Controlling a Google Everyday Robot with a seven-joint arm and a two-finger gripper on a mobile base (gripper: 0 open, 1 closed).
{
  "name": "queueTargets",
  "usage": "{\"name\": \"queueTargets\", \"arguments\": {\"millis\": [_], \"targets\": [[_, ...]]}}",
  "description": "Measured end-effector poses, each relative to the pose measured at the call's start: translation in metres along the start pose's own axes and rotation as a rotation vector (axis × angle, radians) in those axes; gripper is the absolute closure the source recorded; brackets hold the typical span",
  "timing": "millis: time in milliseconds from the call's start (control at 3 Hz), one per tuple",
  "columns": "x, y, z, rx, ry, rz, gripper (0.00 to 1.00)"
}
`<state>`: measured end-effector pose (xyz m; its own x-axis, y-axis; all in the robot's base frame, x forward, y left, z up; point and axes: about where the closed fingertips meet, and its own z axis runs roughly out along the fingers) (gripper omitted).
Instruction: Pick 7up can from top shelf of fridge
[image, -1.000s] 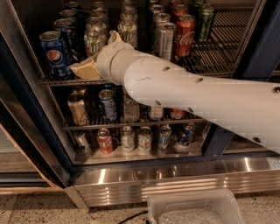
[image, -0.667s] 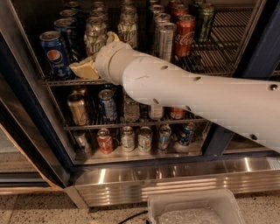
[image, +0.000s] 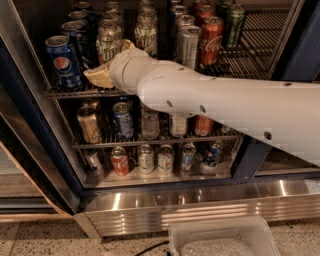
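Step in hand: approach to grasp. The white tubular arm (image: 225, 107) extends from lower right into the dark-framed display fridge (image: 165, 210). Its tan-tipped gripper (image: 105, 70) sits at the front rail of the silver wire top shelf (image: 70, 93), apparently against the pale, green-logo 7up can (image: 107, 46) — it is open, not clamped. Next move: close on the can, then withdraw straight outward.

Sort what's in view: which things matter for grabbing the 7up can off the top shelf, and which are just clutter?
Job:
- gripper, right in front of the front 7up can
- 7up can
- top shelf
- fridge

Clutter:
- Pepsi can
- Coca-Cola can
- silver slim can
- lower-shelf cans
- plastic bin on the floor
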<state>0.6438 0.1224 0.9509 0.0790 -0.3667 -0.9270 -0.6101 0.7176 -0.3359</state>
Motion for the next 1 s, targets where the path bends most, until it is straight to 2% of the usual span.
{"name": "queueTargets", "arguments": {"millis": [333,1000], "targets": [[0.0008,-0.0008,0.0027,0.006,0.001,0.005,0.24],[0.0039,-0.0040,0.0047,0.021,0.009,0.011,0.67]]}}
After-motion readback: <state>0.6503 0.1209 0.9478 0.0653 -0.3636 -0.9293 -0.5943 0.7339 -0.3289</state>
